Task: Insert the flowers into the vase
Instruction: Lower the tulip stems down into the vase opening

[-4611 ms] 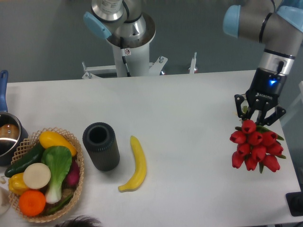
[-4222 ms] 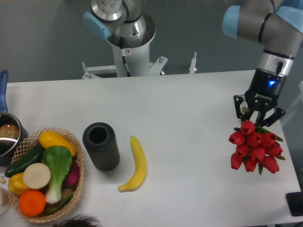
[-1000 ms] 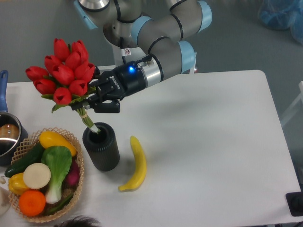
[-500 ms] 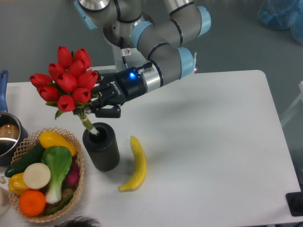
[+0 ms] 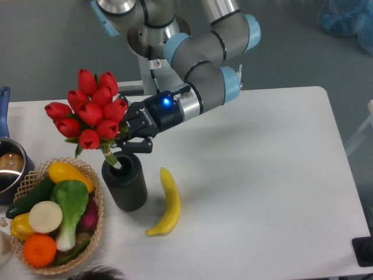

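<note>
Flowers [image 5: 93, 114]: stem tips entered in vase [image 5: 125, 179] mouth, heads tilted left | Gripper [image 5: 123, 139]: clenched on stems just above rim | Step: bunch to be uprighted, lowered straight until seated, released only then | Banana [image 5: 166, 202]: right of vase.

On your white worktop [image 5: 262, 192] a yellow banana [image 5: 167, 202] lies near the front edge, left of the middle, its length running front to back. At the front left corner you have a woven basket [image 5: 95, 217] holding an orange, a pale round vegetable, a leafy green, a dark cucumber and yellow peppers. A blue-handled pot [image 5: 8, 166] sits at the left edge, just behind the basket.
</note>
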